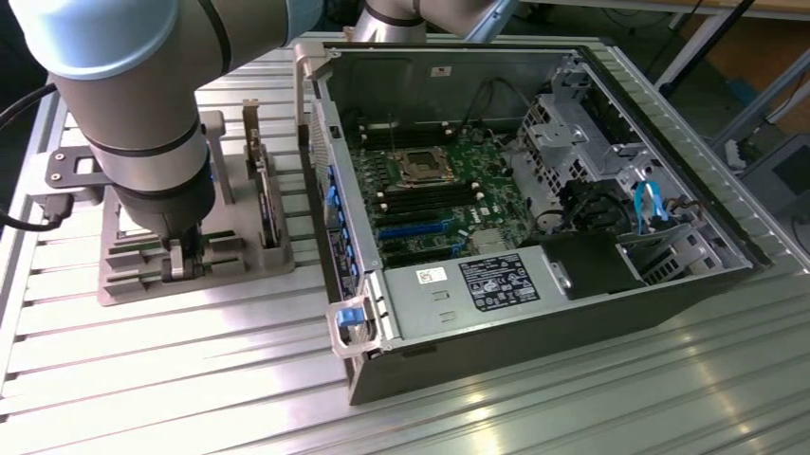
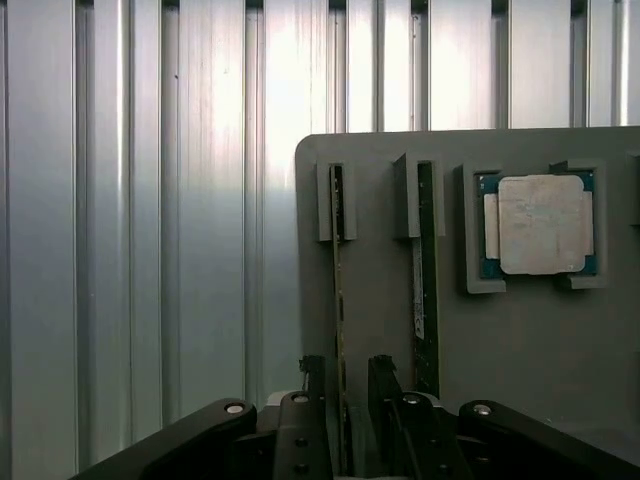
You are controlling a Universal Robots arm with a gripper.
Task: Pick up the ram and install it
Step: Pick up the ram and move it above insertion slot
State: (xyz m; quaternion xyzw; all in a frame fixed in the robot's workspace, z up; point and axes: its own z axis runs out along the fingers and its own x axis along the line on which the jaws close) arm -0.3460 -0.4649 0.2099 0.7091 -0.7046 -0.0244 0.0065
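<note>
Claw (image 2: 347, 375) low over the grey holder (image 2: 520, 340), which sits on the slatted table (image 2: 150, 250) just beside the open computer case (image 1: 532, 190). Jaws stand apart, nothing gripped.

The ram (image 2: 338, 290) stands on edge in the slot nearest the holder's outer edge. Its middle runs between the two fingers; contact can't be confirmed. Second stick (image 2: 427, 300) is in the next slot over, and the processor (image 2: 540, 225) lies in its recess beyond that.

Risks, as judged:
- The ram looks closer to one finger than the other. An off-centre close could push the board sideways in its slot before it clamps.
- The board is thin, and a grip at the middle only could let it pivot or slip on the lift.
- The other finger sits near the second stick and could nudge it.
- A crooked hold would likely foul the motherboard slots (image 1: 405, 194).
</note>
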